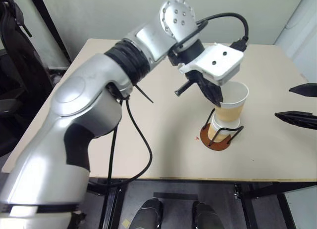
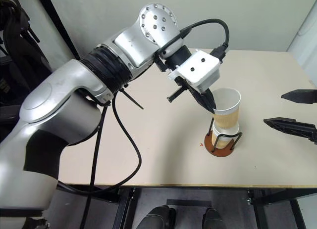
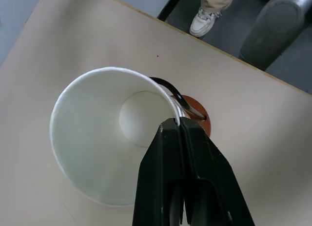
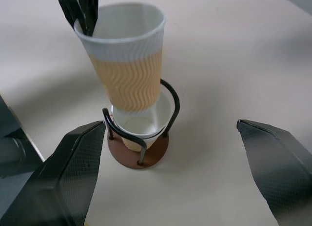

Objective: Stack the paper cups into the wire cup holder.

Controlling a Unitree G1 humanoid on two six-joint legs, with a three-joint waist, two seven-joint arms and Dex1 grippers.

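A tan paper cup [image 1: 232,104] with a white rim band hangs tilted over the wire cup holder [image 1: 218,141]. My left gripper [image 1: 216,96] is shut on its rim, one finger inside the cup and one outside [image 3: 176,122]. The cup's bottom sits between the black wire loops, at the mouth of a second paper cup [image 4: 141,131] that stands in the holder on its rust-brown base [image 4: 141,155]. To the right of the holder and apart from it, my right gripper [image 1: 283,102] is open with nothing between its fingers.
The holder stands on a beige table [image 1: 148,140], near its front edge [image 1: 198,179]. A dark chair [image 1: 15,51] stands off the table's left side. A person's shoe [image 3: 207,21] rests on the floor beyond the table.
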